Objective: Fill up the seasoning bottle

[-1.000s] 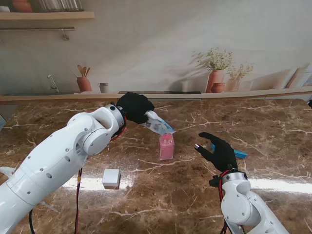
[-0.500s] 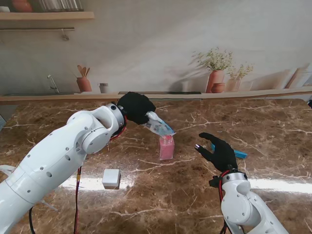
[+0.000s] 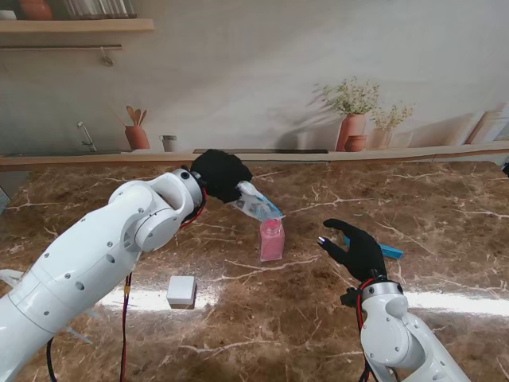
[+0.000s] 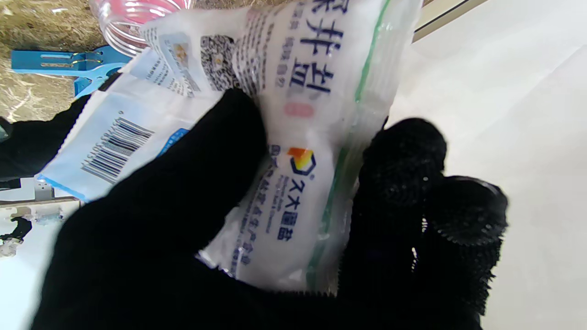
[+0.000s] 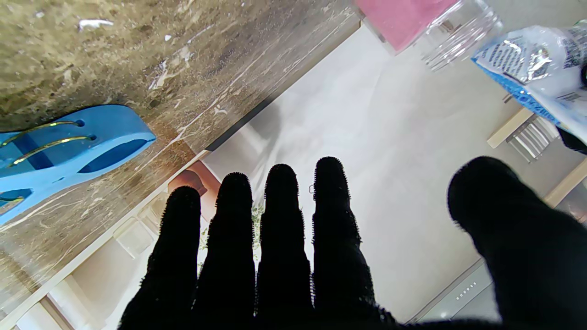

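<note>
Our left hand (image 3: 221, 175) has its fingers (image 4: 403, 156) closed around the seasoning bag (image 3: 256, 205), thumb on one face and the others on the opposite face, as the left wrist view shows. The bag tilts downward, its lower corner directly over the open mouth of the seasoning bottle (image 3: 272, 239). The bottle stands upright on the table (image 3: 445, 199), near the middle, lidless and holding pink contents to most of its height. We cannot tell whether anything is flowing from the bag.

Our right hand (image 3: 355, 247) hovers to the right of the bottle, fingers (image 5: 282, 215) spread and holding nothing. A blue clip (image 3: 390, 251) lies just beyond it; a small white cube (image 3: 182, 291), possibly the cap, sits nearer to us on the left.

We judge the pour under way or about to begin. Topping up, setting the bag down and closing remain.
</note>
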Controlling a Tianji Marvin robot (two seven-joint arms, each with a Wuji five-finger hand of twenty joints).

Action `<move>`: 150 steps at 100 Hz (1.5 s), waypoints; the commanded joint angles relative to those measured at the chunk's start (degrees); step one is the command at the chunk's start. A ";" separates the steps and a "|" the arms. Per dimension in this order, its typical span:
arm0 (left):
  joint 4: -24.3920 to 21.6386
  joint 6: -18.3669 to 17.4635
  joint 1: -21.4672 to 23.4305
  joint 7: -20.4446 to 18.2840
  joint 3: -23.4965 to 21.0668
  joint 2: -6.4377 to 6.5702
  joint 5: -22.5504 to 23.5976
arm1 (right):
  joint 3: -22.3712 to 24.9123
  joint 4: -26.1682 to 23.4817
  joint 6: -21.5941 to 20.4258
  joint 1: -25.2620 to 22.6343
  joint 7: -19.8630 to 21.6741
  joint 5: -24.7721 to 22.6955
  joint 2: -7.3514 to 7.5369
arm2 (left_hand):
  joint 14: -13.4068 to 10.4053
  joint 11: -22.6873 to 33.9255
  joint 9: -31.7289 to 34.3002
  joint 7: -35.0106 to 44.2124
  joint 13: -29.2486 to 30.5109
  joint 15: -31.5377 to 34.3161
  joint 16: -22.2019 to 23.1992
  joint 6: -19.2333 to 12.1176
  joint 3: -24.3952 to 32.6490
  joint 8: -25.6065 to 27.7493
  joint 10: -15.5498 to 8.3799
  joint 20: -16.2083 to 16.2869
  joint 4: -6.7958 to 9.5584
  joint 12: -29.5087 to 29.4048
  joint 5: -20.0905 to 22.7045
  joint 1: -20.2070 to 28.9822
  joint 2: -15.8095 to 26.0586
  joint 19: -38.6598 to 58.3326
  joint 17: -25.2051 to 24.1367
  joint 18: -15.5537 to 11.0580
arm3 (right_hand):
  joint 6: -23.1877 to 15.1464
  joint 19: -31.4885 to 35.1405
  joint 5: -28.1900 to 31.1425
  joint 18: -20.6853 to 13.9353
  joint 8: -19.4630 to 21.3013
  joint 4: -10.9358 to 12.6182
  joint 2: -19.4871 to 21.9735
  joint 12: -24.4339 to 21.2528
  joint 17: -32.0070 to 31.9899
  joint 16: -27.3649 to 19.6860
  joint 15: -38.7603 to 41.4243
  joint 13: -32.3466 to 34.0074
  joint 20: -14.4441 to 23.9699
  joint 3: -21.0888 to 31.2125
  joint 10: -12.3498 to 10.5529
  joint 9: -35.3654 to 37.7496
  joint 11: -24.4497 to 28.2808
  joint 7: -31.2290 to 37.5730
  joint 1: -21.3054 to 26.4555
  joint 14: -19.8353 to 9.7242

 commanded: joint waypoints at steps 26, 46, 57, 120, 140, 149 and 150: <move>-0.07 -0.87 -0.91 -0.56 0.06 -0.05 -0.46 | 0.02 0.78 0.25 -0.22 0.58 0.72 -0.25 | -1.43 5.48 4.54 8.58 1.53 2.67 -1.40 -5.19 6.82 -3.67 -5.22 -0.66 2.60 -2.46 1.58 -1.79 2.41 1.95 1.92 -0.54 | -1.47 -0.30 0.71 -0.16 0.71 0.86 0.58 1.00 -0.88 0.81 0.21 -0.58 1.49 1.45 -0.43 0.59 0.33 0.32 0.35 0.16; -0.06 -0.84 -0.94 -0.58 0.27 -0.06 -0.40 | 0.01 0.94 0.20 -0.15 0.68 0.82 -0.24 | -2.15 7.46 5.24 9.08 1.71 4.26 -1.43 -5.25 5.61 -3.16 -6.38 -0.58 2.89 -1.63 1.38 -1.88 3.19 2.30 2.81 -0.35 | -1.65 -0.35 0.95 -0.13 0.73 0.81 0.58 1.08 -0.89 0.83 0.22 -0.59 1.57 1.65 -0.39 0.71 0.36 0.44 0.44 0.23; -0.24 -0.62 -1.19 -0.95 0.51 -0.02 -0.10 | 0.02 1.00 0.14 -0.11 0.71 0.89 -0.24 | -2.62 9.02 5.11 11.54 1.66 5.97 -1.82 -6.54 6.45 2.89 -7.11 -0.28 2.31 0.07 -0.04 -1.18 3.43 3.00 3.20 -0.21 | -1.71 -0.33 1.14 -0.09 0.74 0.79 0.58 1.12 -0.83 0.83 0.23 -0.57 1.63 1.78 -0.47 0.77 0.38 0.54 0.54 0.20; -0.57 0.54 -2.98 -1.25 2.81 -0.03 3.09 | -0.06 1.27 0.39 0.00 0.97 1.33 -0.26 | -3.54 9.71 7.82 10.21 1.86 11.09 -3.26 -5.83 9.25 1.59 -8.24 -1.29 2.50 0.79 1.38 -3.19 1.38 5.63 6.16 -0.89 | -1.82 -0.25 1.69 0.02 0.77 0.68 0.58 1.38 -0.73 0.96 0.41 -0.39 1.89 2.17 -0.32 1.17 0.57 0.86 0.74 0.36; -0.16 0.71 -3.24 -0.37 3.23 -0.28 2.05 | -0.02 1.29 0.42 -0.04 0.90 1.39 -0.29 | -2.42 8.15 9.50 8.22 1.91 11.39 -4.64 -2.44 6.31 -5.54 -7.52 -2.42 3.99 -3.22 3.22 -4.20 1.39 5.01 7.72 -0.90 | -1.94 -0.18 1.90 0.07 0.78 0.67 0.58 1.45 -0.75 1.03 0.43 -0.43 2.00 2.19 -0.41 1.20 0.58 0.98 0.80 0.35; -0.21 0.66 -3.24 -0.51 3.18 -0.26 2.03 | 0.04 1.29 0.42 -0.07 0.83 1.49 -0.32 | -2.31 7.96 9.61 8.55 1.90 11.48 -4.72 -2.54 6.08 -5.65 -7.56 -2.46 4.11 -3.44 3.27 -4.20 1.51 5.01 7.79 -0.89 | -1.90 -0.16 1.98 0.09 0.78 0.66 0.57 1.48 -0.74 1.06 0.43 -0.46 2.03 2.19 -0.39 1.28 0.61 1.02 0.79 0.40; -0.22 0.66 -3.22 -0.52 3.16 -0.25 2.03 | 0.04 1.30 0.41 -0.07 0.83 1.49 -0.32 | -2.31 7.95 9.62 8.64 1.90 11.49 -4.72 -2.52 6.08 -5.59 -7.53 -2.47 4.12 -3.45 3.29 -4.17 1.49 5.01 7.79 -0.89 | -1.94 -0.16 1.93 0.10 0.78 0.66 0.59 1.49 -0.73 1.06 0.44 -0.44 2.04 2.19 -0.36 1.32 0.62 1.00 0.77 0.36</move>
